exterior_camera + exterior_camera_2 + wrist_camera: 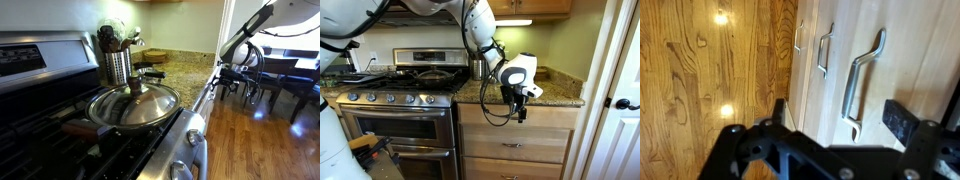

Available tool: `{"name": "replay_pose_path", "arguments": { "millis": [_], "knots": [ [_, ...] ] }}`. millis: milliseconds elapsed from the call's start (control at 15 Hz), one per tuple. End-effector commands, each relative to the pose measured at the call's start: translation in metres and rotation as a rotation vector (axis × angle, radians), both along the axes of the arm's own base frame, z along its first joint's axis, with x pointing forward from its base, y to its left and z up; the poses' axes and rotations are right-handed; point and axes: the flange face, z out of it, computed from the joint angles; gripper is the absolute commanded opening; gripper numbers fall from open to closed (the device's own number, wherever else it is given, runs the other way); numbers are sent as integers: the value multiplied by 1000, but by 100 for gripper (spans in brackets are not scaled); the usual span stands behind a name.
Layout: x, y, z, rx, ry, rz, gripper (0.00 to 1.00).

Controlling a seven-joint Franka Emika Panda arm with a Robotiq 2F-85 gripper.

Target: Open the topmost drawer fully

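The topmost drawer (548, 117) sits closed under the granite counter, right of the stove. Its front looks light wood and its inside is hidden. In the wrist view the drawer front (905, 60) carries a curved metal handle (866, 75). My gripper (840, 118) is open, with a dark finger on each side of the handle's near end and not closed on it. In an exterior view the gripper (523, 100) hangs right in front of the drawer. It also shows in an exterior view (227, 78) beside the counter edge.
Two lower drawers with handles (824, 50) (797, 38) lie below. The steel stove (400, 110) stands beside the cabinet, with a lidded pan (133, 105) on top and a utensil holder (118, 62) on the counter beside it. A door (620, 90), wood floor (710, 80), table and chairs (290, 75) are nearby.
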Motion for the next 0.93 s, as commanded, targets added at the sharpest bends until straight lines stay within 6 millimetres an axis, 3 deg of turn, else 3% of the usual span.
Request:
{"name": "replay_pose_path", "arguments": {
  "millis": [0,867],
  "knots": [
    [8,-5,-6,39,-16,3,100],
    [8,-5,-29,46,5,-11,100]
  ]
}}
